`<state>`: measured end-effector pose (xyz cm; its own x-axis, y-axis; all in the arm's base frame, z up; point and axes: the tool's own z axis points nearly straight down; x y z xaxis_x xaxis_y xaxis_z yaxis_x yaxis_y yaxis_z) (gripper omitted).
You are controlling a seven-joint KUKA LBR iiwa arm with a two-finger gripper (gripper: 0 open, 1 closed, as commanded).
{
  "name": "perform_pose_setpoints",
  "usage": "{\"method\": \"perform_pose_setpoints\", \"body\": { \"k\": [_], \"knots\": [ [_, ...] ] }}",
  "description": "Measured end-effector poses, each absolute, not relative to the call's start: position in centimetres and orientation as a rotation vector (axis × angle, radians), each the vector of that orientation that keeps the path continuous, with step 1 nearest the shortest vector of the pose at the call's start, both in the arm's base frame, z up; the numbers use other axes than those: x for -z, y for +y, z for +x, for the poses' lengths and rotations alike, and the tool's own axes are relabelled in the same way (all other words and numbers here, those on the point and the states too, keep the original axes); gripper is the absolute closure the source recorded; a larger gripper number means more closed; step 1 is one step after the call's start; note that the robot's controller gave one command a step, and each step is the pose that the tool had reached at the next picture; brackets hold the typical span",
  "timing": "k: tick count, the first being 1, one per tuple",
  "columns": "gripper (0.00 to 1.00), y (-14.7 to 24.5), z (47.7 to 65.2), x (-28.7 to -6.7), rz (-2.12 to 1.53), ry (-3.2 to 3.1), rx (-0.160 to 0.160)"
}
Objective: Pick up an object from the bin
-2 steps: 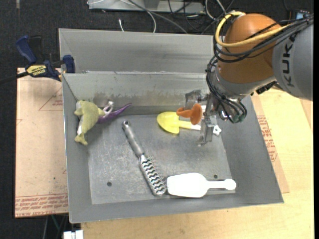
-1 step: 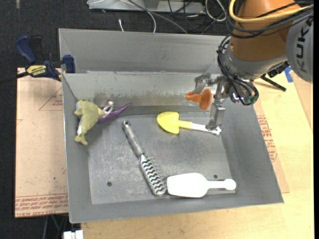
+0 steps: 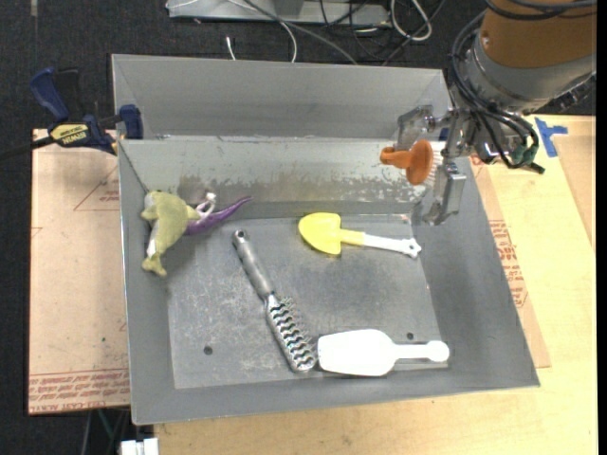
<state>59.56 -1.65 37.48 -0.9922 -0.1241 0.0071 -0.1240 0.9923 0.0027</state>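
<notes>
Bin: five loose items, none stacked.

- **Nearest the camera:** In front of the yellow scoop, a white scoop lies flat with its handle toward the arm's side.
- **Ridged tool:** A ridged tool lies against the white scoop's bowl end. Its metal handle runs back to a point just to the view's left of the yellow scoop.
- **Mid-bin:** The yellow scoop lies flat, its thin white handle pointing toward the arm.
- **Side wall:** Well to the view's left of the yellow scoop, a yellow-green plush toy lies with a purple strip beside it.
- **Gripper:** Beyond the yellow scoop's handle end, near the back wall, the gripper hangs pointing down. I cannot tell whether it is open or closed.
- **Orange piece:** An orange piece sits between the gripper's fingers, above the yellow scoop's handle. Whether it is held or fixed is undetermined.

Judgement: the yellow scoop is your nearest candidate. Bring the gripper forward over the handle, set it square across, and descend clear of the sloped wall. The handle is narrow and may pivot if caught off-centre.
</notes>
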Motion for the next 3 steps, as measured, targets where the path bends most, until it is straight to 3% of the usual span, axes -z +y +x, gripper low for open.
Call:
{"method": "perform_pose_setpoints", "body": {
  "k": [1, 3],
  "knots": [
    [0.00, -0.30, 59.43, -30.54, 0.244, -3.125, 0.004],
    [0.00, -0.19, 60.01, -29.78, 0.257, -3.138, -0.001]
  ]
}}
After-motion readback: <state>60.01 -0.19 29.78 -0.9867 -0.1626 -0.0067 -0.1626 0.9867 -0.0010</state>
